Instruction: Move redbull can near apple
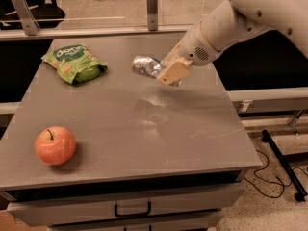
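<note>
The redbull can, silver and crinkled, hangs sideways above the back middle of the grey table. My gripper is shut on its right end, with a tan finger in front of it. The white arm comes in from the upper right. The apple, red-orange with a dark stem, sits on the table at the front left, far from the can.
A green snack bag lies at the back left of the table. A drawer handle shows below the front edge. A rail with posts runs behind the table. Cables lie on the floor to the right.
</note>
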Action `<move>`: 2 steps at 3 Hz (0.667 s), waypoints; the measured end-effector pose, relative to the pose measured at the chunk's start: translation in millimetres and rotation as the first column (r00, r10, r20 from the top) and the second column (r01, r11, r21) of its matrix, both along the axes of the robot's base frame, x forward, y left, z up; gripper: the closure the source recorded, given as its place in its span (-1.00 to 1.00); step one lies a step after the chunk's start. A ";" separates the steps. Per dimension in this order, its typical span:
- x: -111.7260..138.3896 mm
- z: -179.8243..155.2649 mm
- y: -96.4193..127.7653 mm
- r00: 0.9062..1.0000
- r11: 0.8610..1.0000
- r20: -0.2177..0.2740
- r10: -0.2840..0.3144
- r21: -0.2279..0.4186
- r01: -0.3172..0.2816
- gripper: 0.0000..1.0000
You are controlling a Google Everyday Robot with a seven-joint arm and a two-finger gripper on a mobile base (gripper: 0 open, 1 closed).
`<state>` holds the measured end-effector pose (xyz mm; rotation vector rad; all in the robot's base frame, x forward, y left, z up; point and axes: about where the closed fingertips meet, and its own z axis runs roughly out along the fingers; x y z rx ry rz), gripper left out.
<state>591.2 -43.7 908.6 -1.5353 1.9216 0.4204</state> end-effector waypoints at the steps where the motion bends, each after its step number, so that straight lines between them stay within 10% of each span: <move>1: -14.2 -8.7 34.6 0.997 0.997 -0.007 0.073 -0.004 -0.073 1.00; 2: -30.9 -16.3 63.1 0.992 0.992 -0.016 0.124 0.007 -0.124 1.00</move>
